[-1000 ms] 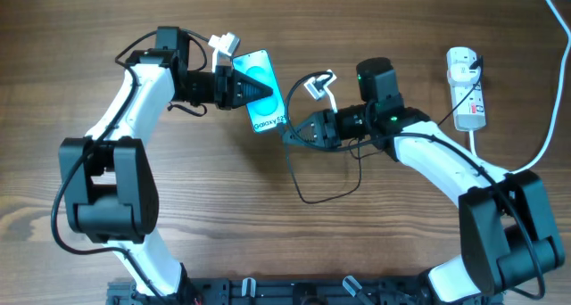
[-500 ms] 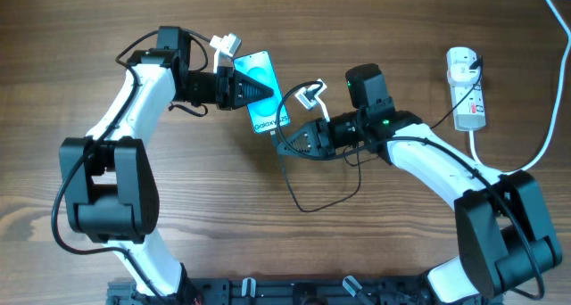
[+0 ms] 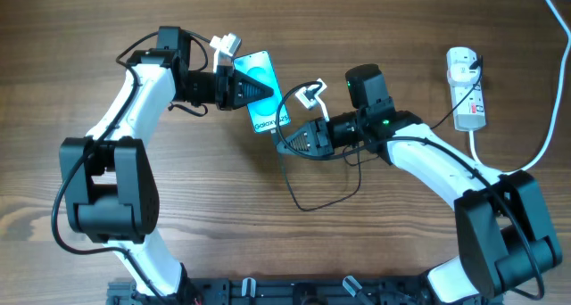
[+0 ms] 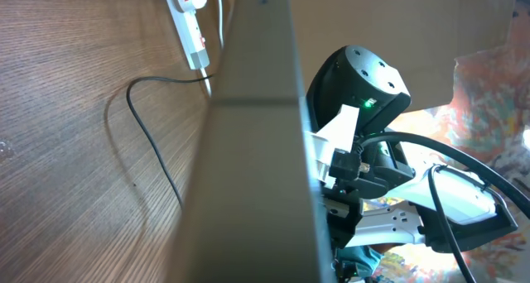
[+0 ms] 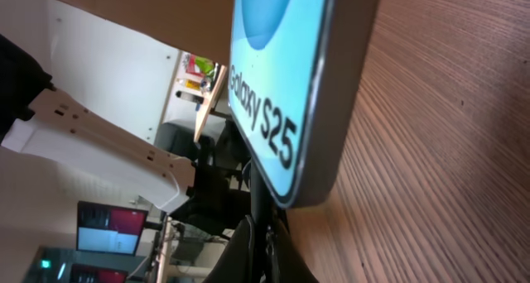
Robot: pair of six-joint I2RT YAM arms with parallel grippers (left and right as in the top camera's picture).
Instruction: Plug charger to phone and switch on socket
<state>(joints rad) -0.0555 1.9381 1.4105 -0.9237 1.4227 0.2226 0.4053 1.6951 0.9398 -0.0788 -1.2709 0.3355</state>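
Mid-table, left hand [image 3: 246,89] clamped on phone [image 3: 269,111]

Teal phone [image 3: 268,115], white socket [image 3: 467,95]

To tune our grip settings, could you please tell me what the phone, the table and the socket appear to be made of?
The phone has a glossy, glass-like front over a lit teal screen and a smooth matte grey frame, metal or plastic; I cannot tell which. The table looks like wood or wood-look laminate, matte, with fine grain lines. The socket looks like smooth white moulded plastic.
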